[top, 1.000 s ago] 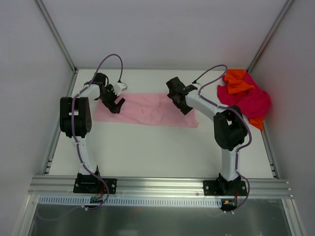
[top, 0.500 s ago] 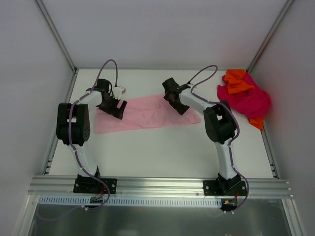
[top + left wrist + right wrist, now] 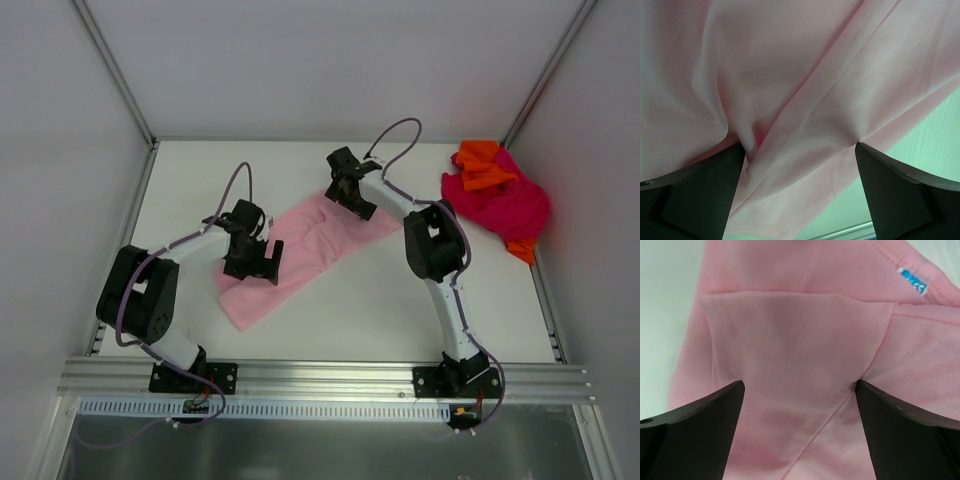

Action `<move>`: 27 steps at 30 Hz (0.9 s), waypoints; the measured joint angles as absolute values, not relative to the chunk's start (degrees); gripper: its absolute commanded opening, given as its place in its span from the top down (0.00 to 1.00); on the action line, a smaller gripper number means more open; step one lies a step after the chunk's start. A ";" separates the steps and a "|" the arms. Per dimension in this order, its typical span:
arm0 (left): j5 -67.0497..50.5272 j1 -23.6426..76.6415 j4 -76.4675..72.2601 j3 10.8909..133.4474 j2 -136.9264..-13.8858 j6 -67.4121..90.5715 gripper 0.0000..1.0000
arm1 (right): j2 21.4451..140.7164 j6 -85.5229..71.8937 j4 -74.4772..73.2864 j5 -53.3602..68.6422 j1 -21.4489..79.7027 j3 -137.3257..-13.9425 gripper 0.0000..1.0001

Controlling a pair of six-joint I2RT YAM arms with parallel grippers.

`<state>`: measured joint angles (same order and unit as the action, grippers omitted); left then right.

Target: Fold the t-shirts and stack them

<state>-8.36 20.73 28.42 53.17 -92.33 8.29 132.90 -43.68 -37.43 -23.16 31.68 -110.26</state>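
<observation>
While the light pink t-shirt (image 3: 310,245) lies as a long strip slanting across the middle of the white table (image 3: 330,320), one end points to the near left and the other to the far right. The left gripper (image 3: 262,268) sits on the near-left part of the strip. Its fingers are spread wide and nothing is pinched between them. The left wrist view shows soft folds of pink cloth running through that gap, with a deeper crease beside one finger. The right gripper (image 3: 352,200) rests over the far-right end, also with its fingers released and wide apart. The right wrist view shows a folded-over flap between them and a small blue label (image 3: 914,282) near a seam. The magenta-red t-shirt (image 3: 505,205) and the orange t-shirt (image 3: 482,165) lie well apart from the pink one. They are heaped together, unfolded, in the far right corner.
</observation>
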 measured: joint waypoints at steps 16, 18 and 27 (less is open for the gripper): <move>-7.53 46.87 30.00 47.59 -88.16 43.27 0.05 | 148.66 -21.65 -39.48 -12.27 31.29 -137.64 0.00; -7.40 48.77 29.98 48.95 -89.73 46.15 0.05 | 148.70 -19.94 -39.11 -11.22 31.66 -137.69 0.00; -4.45 58.59 31.51 55.51 -95.72 55.02 0.07 | 149.34 -15.27 -38.09 -8.25 32.84 -138.58 0.00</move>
